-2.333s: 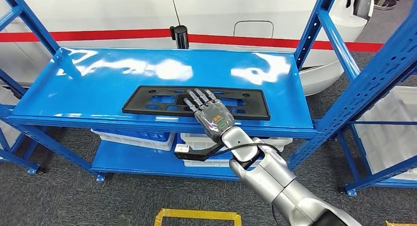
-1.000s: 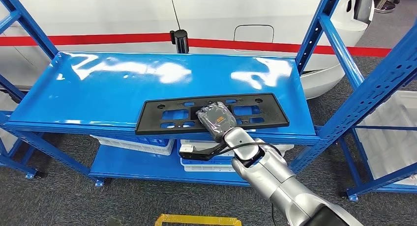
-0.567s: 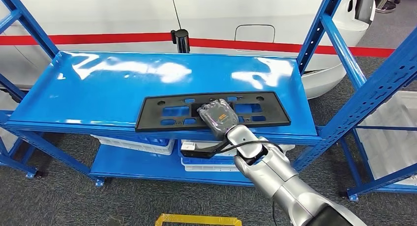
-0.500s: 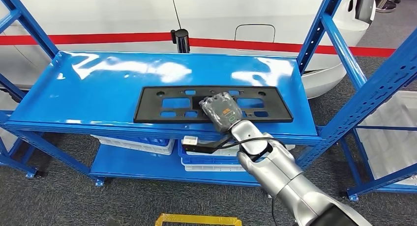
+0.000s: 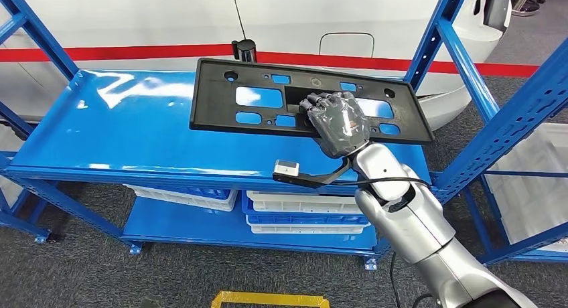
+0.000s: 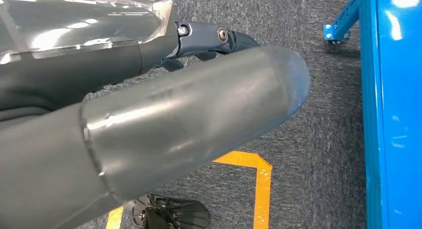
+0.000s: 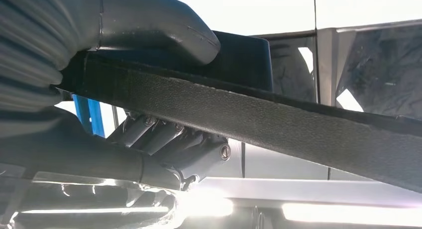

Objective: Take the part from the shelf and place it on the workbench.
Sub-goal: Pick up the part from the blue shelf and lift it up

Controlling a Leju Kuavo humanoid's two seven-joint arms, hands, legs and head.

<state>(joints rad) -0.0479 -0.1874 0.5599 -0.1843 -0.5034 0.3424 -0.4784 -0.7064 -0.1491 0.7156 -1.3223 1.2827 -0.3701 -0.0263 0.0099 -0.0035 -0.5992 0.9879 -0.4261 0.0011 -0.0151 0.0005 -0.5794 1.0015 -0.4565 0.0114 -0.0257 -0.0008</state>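
Note:
The part (image 5: 214, 97) is a long flat black plastic plate with several cut-outs. My right hand (image 5: 338, 120) grips it near the middle of its near edge and holds it tilted up, in the air above the blue shelf top (image 5: 120, 140). In the right wrist view the plate's rough edge (image 7: 278, 119) runs across the picture, with the thumb (image 7: 149, 25) on one face and the dark fingers (image 7: 169, 139) curled against the other. My left hand (image 6: 149, 114) hangs over the grey floor beside the shelf with nothing in it, thumb stretched out.
Blue uprights (image 5: 429, 47) stand at the shelf's corners, and a second blue rack (image 5: 529, 100) is at the right. White trays (image 5: 301, 204) sit on the lower shelf. Behind are a white car and a black post (image 5: 246, 48). Yellow floor tape (image 5: 268, 298) lies below.
My right hand closed on the plate where it lay flat on the shelf, then lifted it off and tilted it upward; the arm rose with it.

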